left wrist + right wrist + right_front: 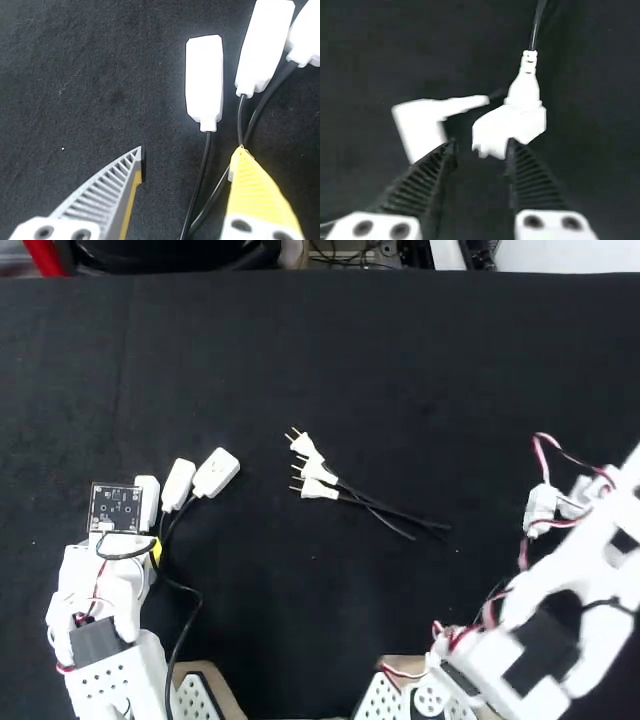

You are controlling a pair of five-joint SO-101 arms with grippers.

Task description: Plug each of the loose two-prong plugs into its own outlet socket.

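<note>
Three loose two-prong plugs [315, 470] lie fanned at the centre of the black table [400, 360], prongs toward 10 o'clock, their thin black leads [390, 512] trailing together toward 4 o'clock. Well apart from them, at 9 o'clock, three white outlet sockets [178, 483] lie side by side. The left arm stands at 7 o'clock with the left gripper [190, 155] over the sockets' cables [206, 165], its jaws part open and holding nothing; the nearest socket lies just beyond its fingertips. The right arm is at 4 o'clock, well apart from the plugs. In its wrist view the right gripper [480, 147] has its jaws parted, with two blurred white pieces [512, 120] just past the tips, one on a black cable; whether these are plugs or sockets cannot be told
</note>
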